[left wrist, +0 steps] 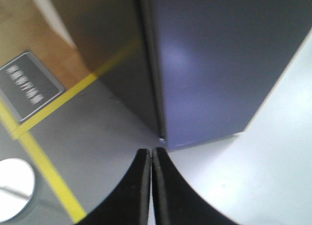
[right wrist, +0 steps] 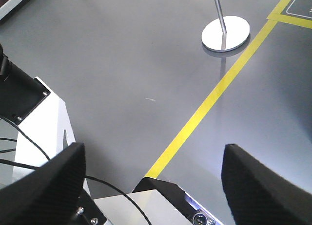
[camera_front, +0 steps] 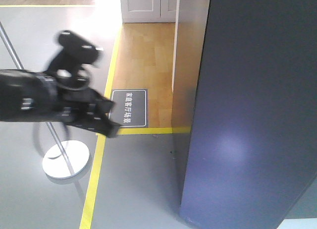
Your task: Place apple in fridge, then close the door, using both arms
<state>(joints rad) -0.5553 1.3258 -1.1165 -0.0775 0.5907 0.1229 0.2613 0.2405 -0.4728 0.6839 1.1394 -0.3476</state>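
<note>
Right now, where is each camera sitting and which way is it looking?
Front view: up on the robot, looking down and ahead at the dark fridge; the left arm shows.
Left wrist view: on the left arm, facing the fridge's lower corner; the shut left pincer shows.
Right wrist view: on the right arm, looking down at grey floor; the open right pincer and white base show.
Shared: all three see the yellow floor tape and round stand foot.

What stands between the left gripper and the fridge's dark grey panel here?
Nothing visible. In the left wrist view the left gripper, jaws pressed together and empty, points at the lower corner of the fridge across bare grey floor. The apple appears in no view.
</note>
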